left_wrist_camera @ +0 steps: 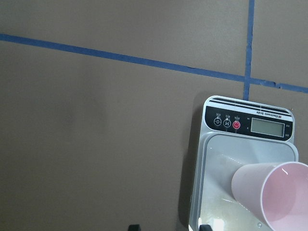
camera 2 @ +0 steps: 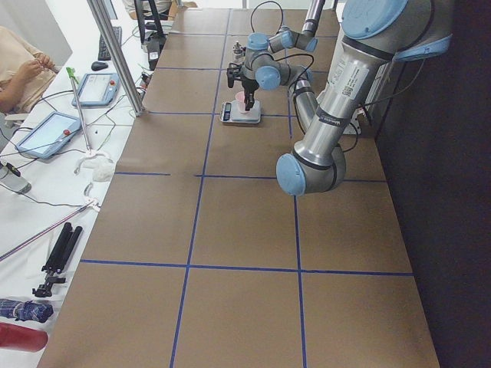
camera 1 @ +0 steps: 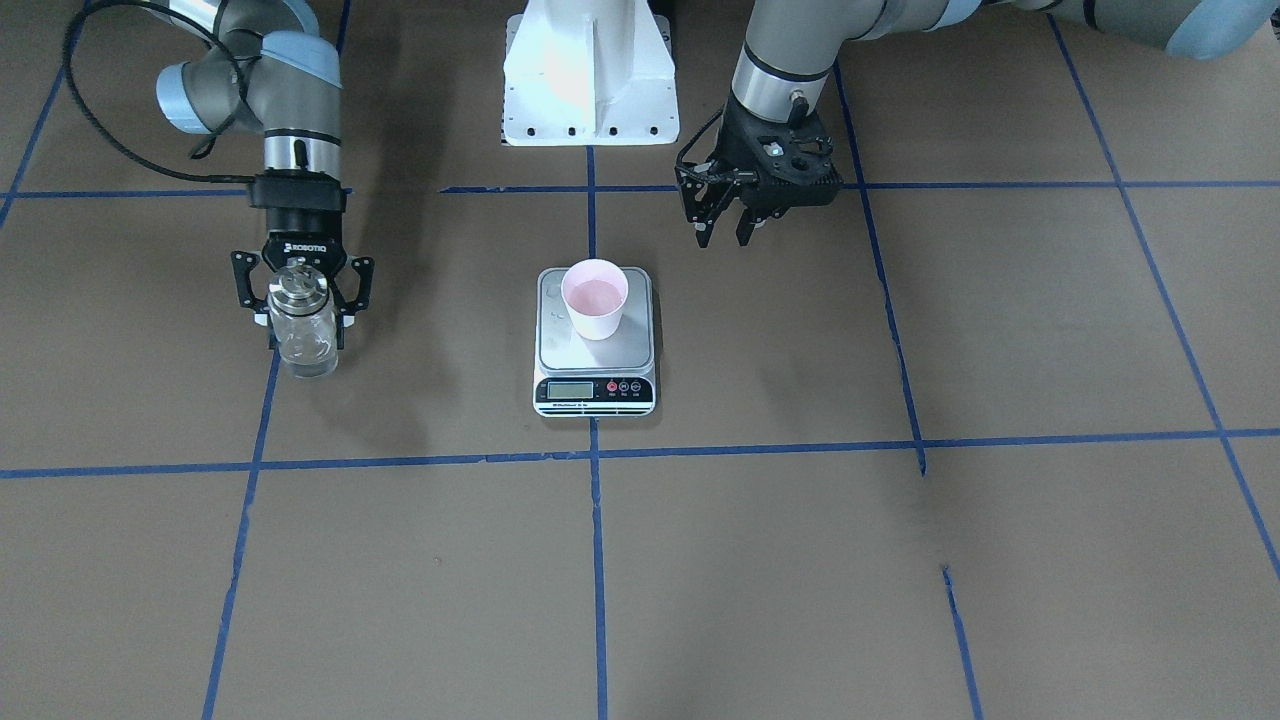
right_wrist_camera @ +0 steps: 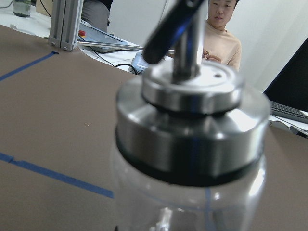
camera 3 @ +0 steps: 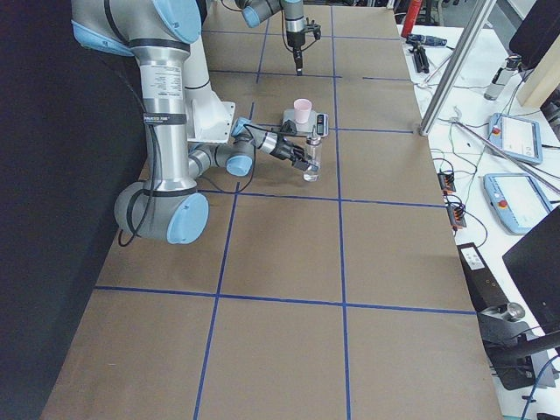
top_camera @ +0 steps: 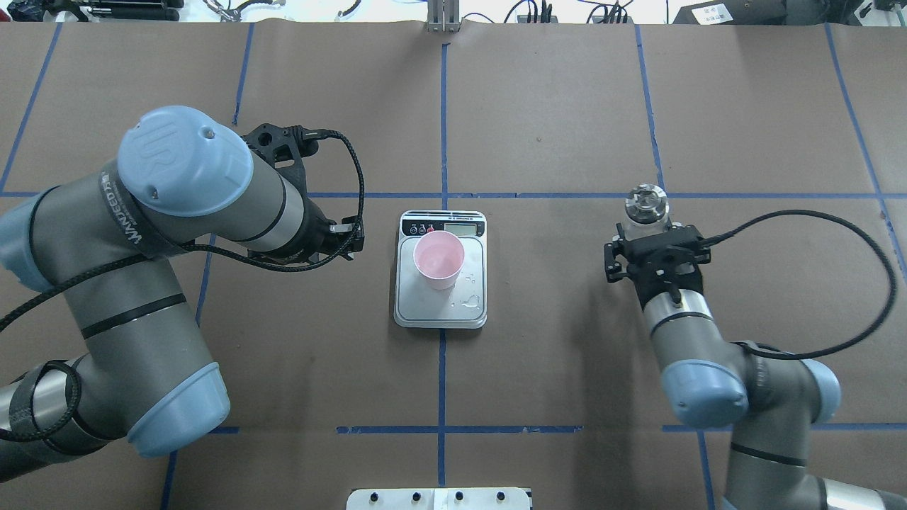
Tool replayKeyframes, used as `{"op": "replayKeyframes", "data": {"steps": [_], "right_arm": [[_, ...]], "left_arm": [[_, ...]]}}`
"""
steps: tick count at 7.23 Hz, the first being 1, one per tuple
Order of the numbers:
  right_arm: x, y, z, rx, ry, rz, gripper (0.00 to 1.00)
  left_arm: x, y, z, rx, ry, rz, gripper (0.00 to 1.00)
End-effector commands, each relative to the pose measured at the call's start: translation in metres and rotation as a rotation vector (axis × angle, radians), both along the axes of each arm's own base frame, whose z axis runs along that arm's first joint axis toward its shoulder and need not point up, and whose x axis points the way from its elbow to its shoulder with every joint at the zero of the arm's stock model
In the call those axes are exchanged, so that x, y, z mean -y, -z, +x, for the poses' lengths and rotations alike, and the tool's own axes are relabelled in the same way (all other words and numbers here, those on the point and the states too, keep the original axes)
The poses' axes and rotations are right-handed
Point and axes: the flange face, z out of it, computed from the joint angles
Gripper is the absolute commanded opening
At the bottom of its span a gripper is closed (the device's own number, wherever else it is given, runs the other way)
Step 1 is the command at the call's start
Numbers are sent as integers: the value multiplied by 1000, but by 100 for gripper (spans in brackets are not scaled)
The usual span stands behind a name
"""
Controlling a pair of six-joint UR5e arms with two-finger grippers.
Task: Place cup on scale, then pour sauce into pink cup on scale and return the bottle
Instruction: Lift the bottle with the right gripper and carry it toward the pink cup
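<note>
Cup (top_camera: pixel 439 258) seated on scale (top_camera: pixel 441 312); bottle (top_camera: pixel 645 204) at 3 o'clock overhead, clamped by right gripper (camera 1: pixel 303 305); left gripper (camera 1: pixel 725 238) parted, empty; pour still to come

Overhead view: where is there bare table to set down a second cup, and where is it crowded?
Bare: the table beyond the scale, the stretch between scale and bottle, and the near squares. Crowded: the left claw hangs close beside the scale, and the cup fills the platform's far half.
</note>
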Motion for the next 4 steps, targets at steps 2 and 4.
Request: {"op": "replayKeyframes", "data": {"steps": [2,4], "right_arm": [[-2,60,-59,-292,1,-30,0],[-5,81,-75,-490,8,-61,0]], "left_arm": [[0,-3,0,6,-2,2,53],[0,-11,0,17,-5,-1,53]]}}
